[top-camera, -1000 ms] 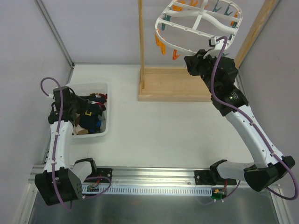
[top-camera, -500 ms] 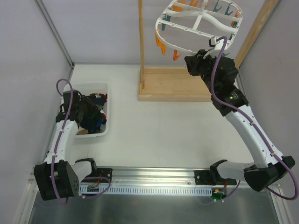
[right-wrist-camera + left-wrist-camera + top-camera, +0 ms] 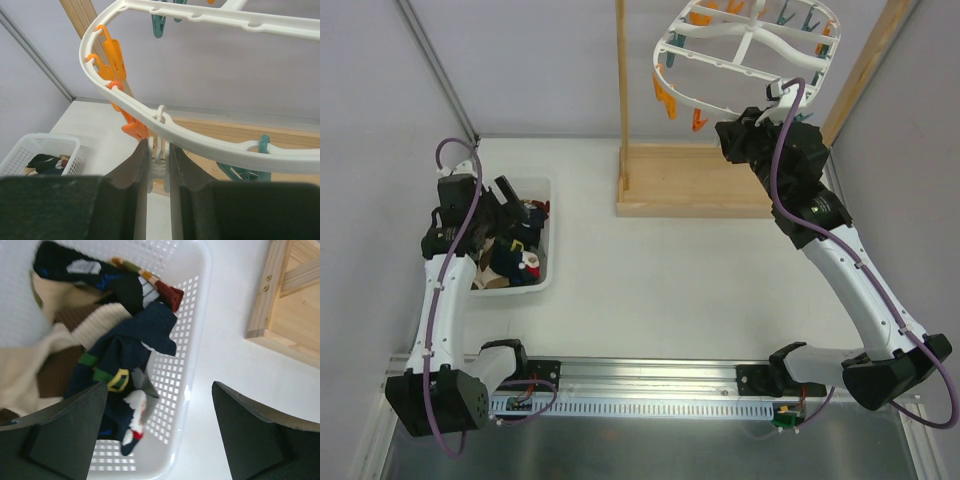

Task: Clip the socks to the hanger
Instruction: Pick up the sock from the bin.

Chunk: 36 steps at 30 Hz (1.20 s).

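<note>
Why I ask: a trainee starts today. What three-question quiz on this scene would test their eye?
1. True or false: the left claw holds a sock.
2. Where do the socks lie? A, in the white basket; B, on the wooden stand; C, on the bare table.
3. Which claw grips a small white piece hanging from the hanger?

Key
1. False: it hangs open above the basket, with nothing between its fingers.
2. A.
3. The right claw.
</note>
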{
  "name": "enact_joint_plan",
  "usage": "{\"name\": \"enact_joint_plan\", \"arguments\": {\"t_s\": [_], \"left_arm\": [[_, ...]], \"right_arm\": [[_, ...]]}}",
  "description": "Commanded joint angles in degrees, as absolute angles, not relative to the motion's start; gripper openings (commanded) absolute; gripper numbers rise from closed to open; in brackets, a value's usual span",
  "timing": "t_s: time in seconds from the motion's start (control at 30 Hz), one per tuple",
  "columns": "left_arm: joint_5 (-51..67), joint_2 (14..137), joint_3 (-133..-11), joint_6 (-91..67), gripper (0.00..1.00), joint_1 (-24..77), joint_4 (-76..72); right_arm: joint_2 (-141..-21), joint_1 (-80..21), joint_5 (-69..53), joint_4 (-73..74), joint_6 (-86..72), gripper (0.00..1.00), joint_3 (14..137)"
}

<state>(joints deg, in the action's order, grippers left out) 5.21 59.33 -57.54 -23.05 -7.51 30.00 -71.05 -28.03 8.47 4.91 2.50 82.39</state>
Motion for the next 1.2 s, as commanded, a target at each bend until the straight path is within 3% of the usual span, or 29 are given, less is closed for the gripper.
{"name": "enact_joint_plan", "arguments": {"t_s": [0.0,0.17,0.23,0.3,0.47,0.6,0.7,1.0,1.17], "left_arm": [[2.02,58.19,-60.82,-4.86,0.86,-7.47,33.22],[5.09,55.99,-56.97,11.74,0.86,-6.24,29.19],[10.8,55.72,-55.12,19.72,0.97,-5.89,28.57],[12.47,55.72,-55.11,22.4,0.97,-5.89,28.04],[21.71,49.67,-47.04,52.26,0.99,-5.89,28.13],[19.95,44.66,-43.77,57.65,0.99,-6.33,28.21],[25.04,39.65,-42.63,60.55,0.99,-6.5,28.65],[5.56,34.99,-35.78,76.02,0.98,-6.24,30.58],[6.06,30.94,-32.79,79.89,0.98,-6.33,30.76]], "right_arm": [[-70.14,-27.86,9.4,4.66,3.6,0.01,83.5],[-70.66,-27.77,9.32,4.66,4.39,0.01,83.41],[-70.84,-27.68,8.88,4.66,4.48,0.01,83.5],[-70.84,-27.25,8.44,4.48,4.57,0.01,83.41],[-70.4,-26.81,7.48,3.35,4.22,0.01,82.88],[-70.66,-25.93,6.33,2.55,3.61,0.01,82.88],[-70.84,-25.23,5.19,1.85,3.08,0.01,82.53],[-70.58,-23.38,2.64,-1.67,0.09,0.01,79.1],[-71.1,-21.63,0.62,-2.9,-2.02,0.01,79.01]]}}
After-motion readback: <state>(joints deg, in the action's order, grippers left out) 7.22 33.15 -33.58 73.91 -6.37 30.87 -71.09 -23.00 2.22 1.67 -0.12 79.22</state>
